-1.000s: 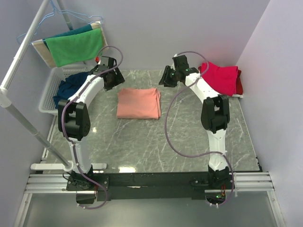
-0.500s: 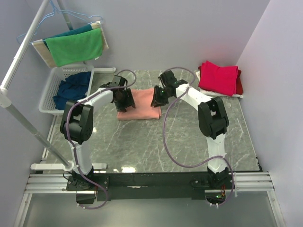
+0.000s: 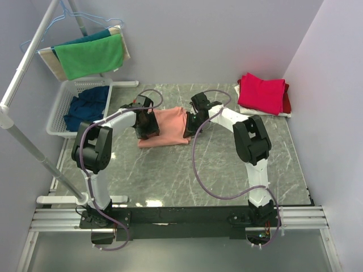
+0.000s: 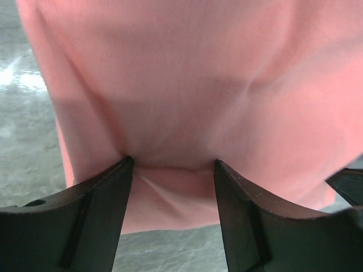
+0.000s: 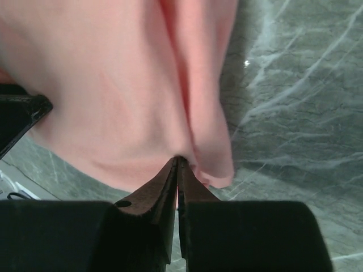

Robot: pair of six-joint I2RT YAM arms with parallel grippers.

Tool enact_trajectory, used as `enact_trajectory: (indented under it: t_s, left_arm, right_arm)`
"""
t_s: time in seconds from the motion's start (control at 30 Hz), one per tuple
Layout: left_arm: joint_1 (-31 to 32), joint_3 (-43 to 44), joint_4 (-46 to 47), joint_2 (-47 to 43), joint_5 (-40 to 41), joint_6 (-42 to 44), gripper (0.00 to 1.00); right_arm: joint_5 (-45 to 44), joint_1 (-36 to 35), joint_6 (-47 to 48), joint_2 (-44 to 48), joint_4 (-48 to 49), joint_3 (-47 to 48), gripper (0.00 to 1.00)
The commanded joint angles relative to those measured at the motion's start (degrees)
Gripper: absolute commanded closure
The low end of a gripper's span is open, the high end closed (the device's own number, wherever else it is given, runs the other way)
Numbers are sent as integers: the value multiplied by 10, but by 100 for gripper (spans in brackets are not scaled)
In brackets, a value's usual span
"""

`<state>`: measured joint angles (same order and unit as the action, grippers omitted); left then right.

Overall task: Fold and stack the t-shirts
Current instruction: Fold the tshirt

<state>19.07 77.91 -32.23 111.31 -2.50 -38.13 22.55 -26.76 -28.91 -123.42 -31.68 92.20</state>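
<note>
The wrist views show what the overhead view hides: the right gripper [image 5: 177, 161] is pinched closed on an edge of the salmon-orange t-shirt [image 3: 167, 127], while the left gripper [image 4: 172, 169] has its fingers apart astride a puckered fold. That one tee lies folded mid-table [image 3: 187, 170]. Two crimson and red tees [image 3: 262, 93] sit stacked at the far right, and one navy tee [image 3: 85, 105] lies in the basket [image 3: 57, 116].

There is one soft salmon-orange cotton t-shirt [image 3: 167, 126], one folded crimson-pink t-shirt [image 3: 261, 92], one red t-shirt [image 3: 287, 102] and one dark navy blue t-shirt heap [image 3: 85, 105]. There is one white plastic basket [image 3: 54, 122]. Three cloths hang: one bright green cloth [image 3: 91, 56], one teal cloth [image 3: 91, 37], one beige cloth [image 3: 50, 63].
</note>
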Motion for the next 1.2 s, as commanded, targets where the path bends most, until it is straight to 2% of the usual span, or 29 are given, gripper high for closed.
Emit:
enact_trajectory:
  t_s: [0.0,0.13,0.37,0.6,0.8,0.87,1.0,1.17]
  left_arm:
    - [3,-21,-74,21,92,19,34]
    - [5,-14,-65,19,101,22,35]
    - [7,-20,-15,-111,55,27,30]
    - [15,-43,-26,-180,29,24,28]
    - [33,-106,1,-184,-2,-7,28]
    - [33,-148,46,-179,-28,-33,29]
    - [34,-200,112,-153,-32,-76,30]
    - [43,-196,78,-113,16,-76,31]
  right_arm:
    - [-22,-4,-9,-25,-29,5,91]
    - [-29,-4,-12,-21,-34,11,94]
    - [-58,-17,-5,55,-28,10,93]
    - [-69,-55,2,83,-41,30,81]
    - [-30,-73,-4,54,-24,39,79]
    - [-22,-76,-5,41,-8,38,80]
    - [-1,-76,-5,19,19,37,81]
    - [-1,-78,6,-17,22,32,82]
